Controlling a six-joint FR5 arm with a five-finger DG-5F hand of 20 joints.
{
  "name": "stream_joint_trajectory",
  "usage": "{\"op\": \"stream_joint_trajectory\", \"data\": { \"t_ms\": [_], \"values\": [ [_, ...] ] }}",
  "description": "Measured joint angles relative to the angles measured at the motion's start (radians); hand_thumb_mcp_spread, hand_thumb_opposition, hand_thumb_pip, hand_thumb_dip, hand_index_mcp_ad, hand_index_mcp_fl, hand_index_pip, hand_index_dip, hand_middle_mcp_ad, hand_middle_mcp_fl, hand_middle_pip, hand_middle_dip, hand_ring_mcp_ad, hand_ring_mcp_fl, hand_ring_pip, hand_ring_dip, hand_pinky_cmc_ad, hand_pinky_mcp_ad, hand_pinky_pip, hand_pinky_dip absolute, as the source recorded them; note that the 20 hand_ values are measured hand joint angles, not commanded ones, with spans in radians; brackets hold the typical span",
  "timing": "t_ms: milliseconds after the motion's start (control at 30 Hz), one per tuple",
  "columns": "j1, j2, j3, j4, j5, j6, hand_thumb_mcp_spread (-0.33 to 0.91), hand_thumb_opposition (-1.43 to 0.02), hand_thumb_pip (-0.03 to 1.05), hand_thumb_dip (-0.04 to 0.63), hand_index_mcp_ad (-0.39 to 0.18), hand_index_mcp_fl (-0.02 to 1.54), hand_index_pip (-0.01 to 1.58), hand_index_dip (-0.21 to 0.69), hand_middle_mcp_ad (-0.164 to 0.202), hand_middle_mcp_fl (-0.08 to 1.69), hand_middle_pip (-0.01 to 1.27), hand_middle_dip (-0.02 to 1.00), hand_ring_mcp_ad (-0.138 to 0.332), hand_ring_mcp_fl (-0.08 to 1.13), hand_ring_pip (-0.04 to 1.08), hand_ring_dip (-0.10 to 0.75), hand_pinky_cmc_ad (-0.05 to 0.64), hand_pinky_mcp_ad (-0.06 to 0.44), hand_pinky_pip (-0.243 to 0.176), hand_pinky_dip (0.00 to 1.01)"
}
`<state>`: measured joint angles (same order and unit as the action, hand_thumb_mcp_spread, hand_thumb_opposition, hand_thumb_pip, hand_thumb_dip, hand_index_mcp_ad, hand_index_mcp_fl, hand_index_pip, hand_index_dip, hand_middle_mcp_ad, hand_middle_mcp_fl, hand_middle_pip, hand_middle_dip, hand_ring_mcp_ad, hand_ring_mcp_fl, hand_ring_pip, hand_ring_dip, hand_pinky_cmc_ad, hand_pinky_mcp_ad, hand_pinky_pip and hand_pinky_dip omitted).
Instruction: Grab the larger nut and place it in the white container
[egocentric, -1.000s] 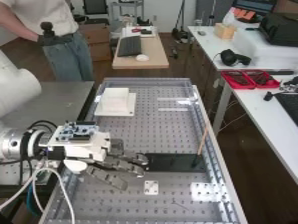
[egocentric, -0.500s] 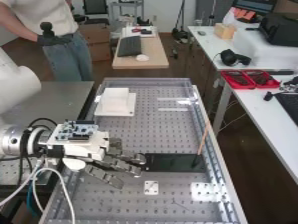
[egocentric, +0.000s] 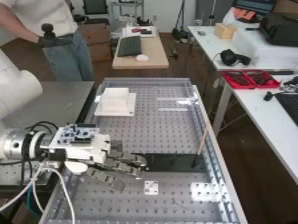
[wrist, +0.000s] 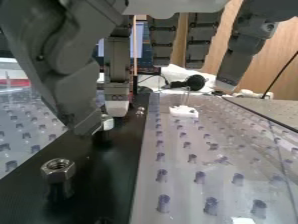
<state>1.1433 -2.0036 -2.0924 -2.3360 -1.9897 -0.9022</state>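
Observation:
At the left end of the black plate (egocentric: 174, 162), the hand (egocentric: 118, 164) stands open, its fingers extended low over the bench. In the wrist view the hand (wrist: 117, 82) has its thumb and one finger hanging close above the black plate (wrist: 116, 165). A hexagonal metal nut (wrist: 58, 170) lies on the plate, apart from the fingers. A pale metallic piece (wrist: 107, 123) is partly hidden behind the thumb tip; whether they touch I cannot tell. A smaller metal part (wrist: 140, 110) is farther along the plate. The white container (egocentric: 116, 103) stands toward the bench's far left.
A thin wooden stick (egocentric: 203, 141) rises from the plate's right end, near the side rail. A small white bracket (egocentric: 151, 188) sits on the perforated bench (egocentric: 159, 135), just nearer than the plate. Cables (egocentric: 50, 172) loop below the wrist.
The hand has shifted only slightly beside the black plate, a little back and forth, with its fingers still extended. The container, plate and bracket have kept their places.

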Motion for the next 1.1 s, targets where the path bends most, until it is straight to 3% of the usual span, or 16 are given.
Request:
{"op": "stream_joint_trajectory", "data": {
  "t_ms": [633,1100],
  "values": [
    [-0.016,-0.017,0.007,0.032,-0.065,-0.033,0.29,-0.84,0.81,0.171,-0.216,0.01,1.56,0.012,0.066,0.01,0.12,0.14,0.143,0.00,0.24,0.044,0.367,0.293,-0.110,0.75],
    [-0.041,-0.032,0.014,0.047,-0.102,-0.029,0.29,-0.85,0.81,0.171,-0.215,0.01,1.56,0.000,0.066,0.01,0.12,0.14,0.143,0.00,0.24,0.044,0.351,0.293,-0.110,0.75]
  ]
}}
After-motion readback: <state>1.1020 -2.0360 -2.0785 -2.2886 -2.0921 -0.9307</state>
